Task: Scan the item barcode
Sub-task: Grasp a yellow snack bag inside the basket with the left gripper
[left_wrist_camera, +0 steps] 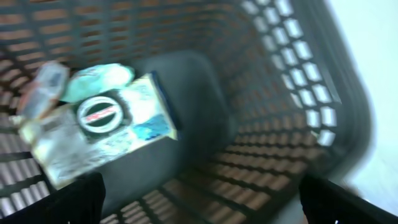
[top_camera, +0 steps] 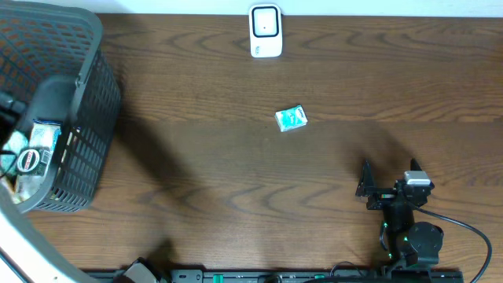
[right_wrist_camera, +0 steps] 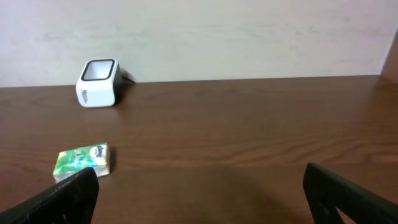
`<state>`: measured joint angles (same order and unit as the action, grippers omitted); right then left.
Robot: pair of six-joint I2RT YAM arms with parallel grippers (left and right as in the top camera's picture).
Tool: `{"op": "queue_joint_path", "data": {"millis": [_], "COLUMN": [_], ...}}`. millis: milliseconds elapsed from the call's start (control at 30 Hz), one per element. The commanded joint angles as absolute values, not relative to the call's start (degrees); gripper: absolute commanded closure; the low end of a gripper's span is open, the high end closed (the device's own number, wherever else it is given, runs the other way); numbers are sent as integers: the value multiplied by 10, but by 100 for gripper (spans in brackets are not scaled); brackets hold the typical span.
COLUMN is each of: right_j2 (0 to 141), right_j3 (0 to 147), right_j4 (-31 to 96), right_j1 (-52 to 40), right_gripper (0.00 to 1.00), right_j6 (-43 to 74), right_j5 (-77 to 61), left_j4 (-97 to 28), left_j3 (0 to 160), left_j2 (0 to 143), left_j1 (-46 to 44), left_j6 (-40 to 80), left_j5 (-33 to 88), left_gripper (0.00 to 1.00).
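Lying on table (top_camera: 196, 157): green packet (top_camera: 291, 119), left of and farther than your right gripper (top_camera: 391, 174), well apart | its fingers (right_wrist_camera: 68, 199) apart | your left gripper (left_wrist_camera: 200, 183) spread wide over basket (top_camera: 98, 102).

Wooden table (top_camera: 196, 157), basket (top_camera: 90, 134), white scanner (top_camera: 266, 31), green packet (top_camera: 291, 119)

Wood-grain table (top_camera: 236, 181), plastic basket (top_camera: 94, 118)

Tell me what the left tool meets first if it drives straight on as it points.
Likely the bare floor of the basket, just right of the round-labelled packet; blur leaves depth unclear.
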<state>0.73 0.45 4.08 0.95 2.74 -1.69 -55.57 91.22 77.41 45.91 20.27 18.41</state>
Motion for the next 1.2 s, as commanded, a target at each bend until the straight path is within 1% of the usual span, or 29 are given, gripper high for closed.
{"op": "queue_joint_path", "data": {"millis": [0, 67, 200, 400, 533, 567, 700, 767, 967, 1000, 1100, 1167], "right_j2": [7, 7, 7, 7, 7, 7, 7, 7, 7, 7, 7, 7], "right_j3": [4, 4, 4, 4, 4, 4, 4, 4, 4, 4, 4, 4], "right_j4": [43, 43, 43, 43, 43, 43, 43, 43, 43, 43, 43, 43], "right_j1": [12, 12, 12, 12, 12, 12, 12, 12, 12, 12, 12, 12], "right_gripper": [1, 1, 1, 1, 1, 1, 1, 1, 1, 1, 1, 1], "right_j6": [29, 29, 29, 29, 29, 29, 29, 29, 29, 29, 29, 29], "right_j5": [-16, -16, -16, -16, -16, -16, -17, -16, -17, -16, -16, -16], "left_j4": [-563, -580, -604, -615, -612, -612, -605, -603, -590, -588, -581, -573], "left_j3": [925, 922, 921, 921, 921, 920, 918, 912, 910, 910, 910, 910], "left_j2": [806, 834, 892, 971, 1001, 1014, 1040, 1061, 1108, 1116, 1138, 1153], "left_j1": [469, 466, 465, 451, 415, 389, 339, 309, 281, 281, 281, 281], "left_j6": [143, 122, 122, 92, 73, 73, 73, 73, 73, 73, 73, 72], "left_j5": [169, 122, 46, 18, -26, -69, -135, -187, -218, -229, -248, -251], "left_gripper": [2, 1, 1, 0, 0, 0, 0, 0, 0, 1, 10, 11]}}
